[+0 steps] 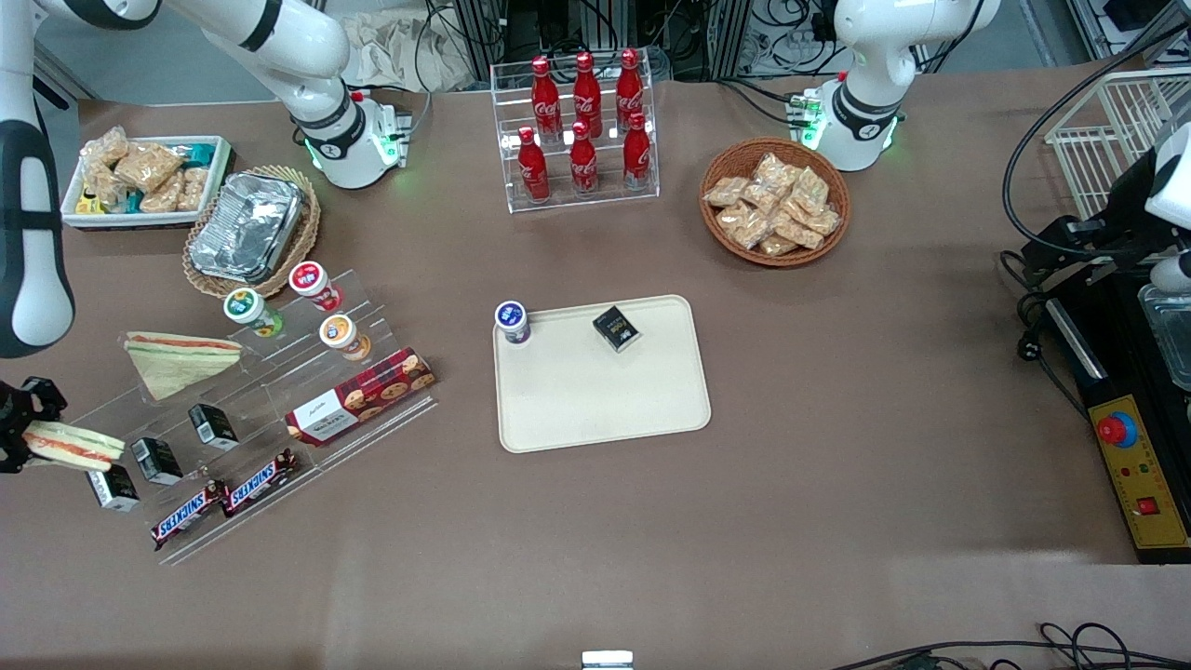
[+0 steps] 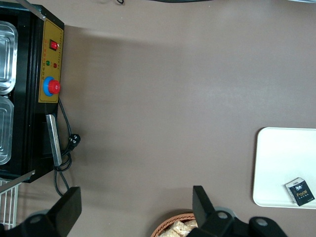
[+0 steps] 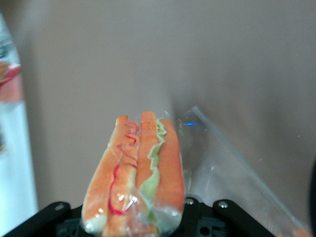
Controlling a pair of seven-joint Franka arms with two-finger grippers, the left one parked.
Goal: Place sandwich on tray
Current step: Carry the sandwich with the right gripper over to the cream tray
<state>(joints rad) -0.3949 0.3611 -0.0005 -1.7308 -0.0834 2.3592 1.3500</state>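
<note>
My gripper [image 1: 20, 430] is at the working arm's end of the table, near the left edge of the clear display stand. It is shut on the clear-wrapped sandwich [image 1: 73, 445], which shows red-orange and pale green filling stripes and is held above the table. The right wrist view shows the sandwich [image 3: 136, 177] close up between the jaws. The cream-beige tray [image 1: 605, 400] lies flat in the middle of the table, well away from the gripper. It also shows in the left wrist view [image 2: 281, 168].
A second sandwich [image 1: 177, 358] lies on the clear stand [image 1: 279, 437] with yogurt cups, small black cartons, a cookie box and Snickers bars. On the tray stand a cup [image 1: 512, 322] and a black carton [image 1: 616, 328]. A foil container [image 1: 249, 226], cola rack [image 1: 582, 130] and snack basket [image 1: 774, 200] stand farther back.
</note>
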